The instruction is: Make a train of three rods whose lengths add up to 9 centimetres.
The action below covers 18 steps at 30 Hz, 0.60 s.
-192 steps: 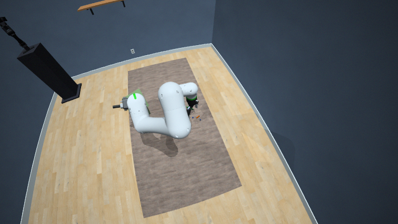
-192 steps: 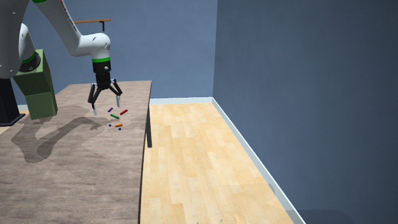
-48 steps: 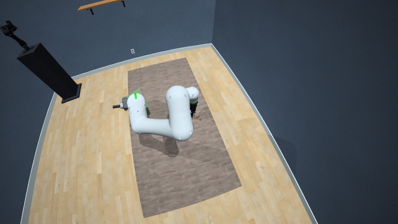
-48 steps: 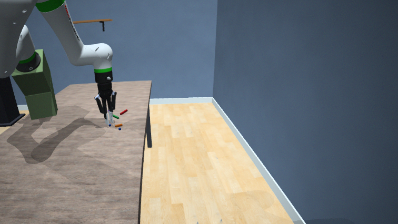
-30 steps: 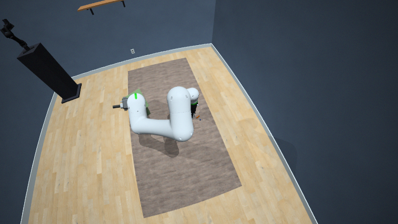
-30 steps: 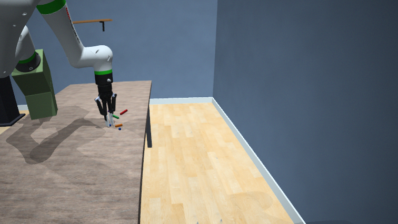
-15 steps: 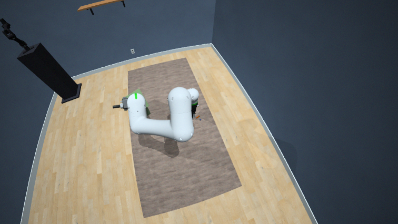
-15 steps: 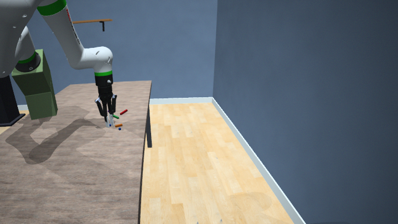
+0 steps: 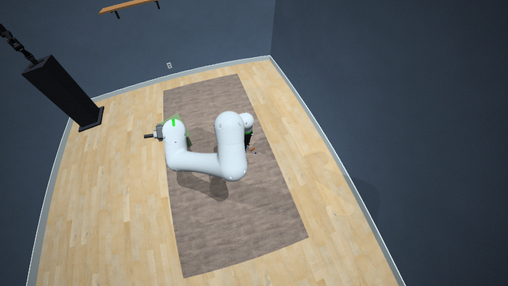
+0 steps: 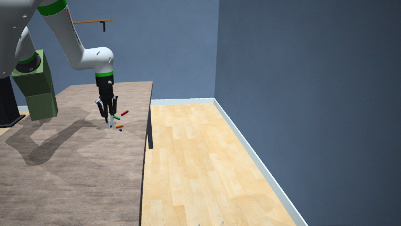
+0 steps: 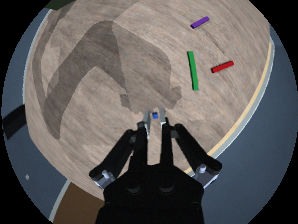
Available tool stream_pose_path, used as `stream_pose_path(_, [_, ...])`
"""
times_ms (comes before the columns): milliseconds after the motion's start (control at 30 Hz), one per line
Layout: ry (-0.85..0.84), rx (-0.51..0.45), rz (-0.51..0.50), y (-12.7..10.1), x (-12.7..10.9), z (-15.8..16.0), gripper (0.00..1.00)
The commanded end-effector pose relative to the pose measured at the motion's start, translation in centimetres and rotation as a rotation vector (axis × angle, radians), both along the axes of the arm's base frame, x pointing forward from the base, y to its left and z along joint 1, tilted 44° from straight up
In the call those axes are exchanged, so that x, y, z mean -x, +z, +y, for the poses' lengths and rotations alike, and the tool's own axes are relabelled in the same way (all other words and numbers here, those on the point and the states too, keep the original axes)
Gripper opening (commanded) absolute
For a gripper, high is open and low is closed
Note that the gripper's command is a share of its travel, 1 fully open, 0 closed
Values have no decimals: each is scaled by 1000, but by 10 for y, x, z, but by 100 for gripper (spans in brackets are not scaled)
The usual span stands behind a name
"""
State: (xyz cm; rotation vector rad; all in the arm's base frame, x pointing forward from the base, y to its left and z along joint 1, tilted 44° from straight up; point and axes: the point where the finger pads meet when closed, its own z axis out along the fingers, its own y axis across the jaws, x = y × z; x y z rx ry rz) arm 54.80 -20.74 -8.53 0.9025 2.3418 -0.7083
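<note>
The pale-tipped fingers (image 9: pixel 246 147) (image 10: pixel 108 124) are standing slightly apart, straddling a short blue rod (image 10: pixel 111 126) (image 11: pixel 155 115) without visibly gripping; off-centre closing could be skewing it. Rightward, a thicker-looking orange rod (image 9: pixel 252 149) (image 10: pixel 119 126) is lying near, risking a knock from sideways travel.

Compared with the earliest exterior view, the gripper (image 9: pixel 246 148) (image 10: pixel 110 125) (image 11: pixel 155 114) has been lowered to the table (image 10: pixel 84 179) left of centre, and its widely spread fingers have been brought close together. One blue rod (image 10: pixel 111 126) (image 11: pixel 155 115), formerly exposed below the fingers, is now flanked by them. The purple rod (image 11: pixel 200 22) has been largely obscured there.
</note>
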Motion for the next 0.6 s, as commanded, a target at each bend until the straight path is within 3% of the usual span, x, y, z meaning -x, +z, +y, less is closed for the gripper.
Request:
stream_pose_path(0, [0,0,0,0,0,0,15])
stream_pose_path(500, [0,0,0,0,0,0,15])
stream_pose_path(533, [0,0,0,0,0,0,3])
stream_pose_path(567, [0,0,0,0,0,0,3])
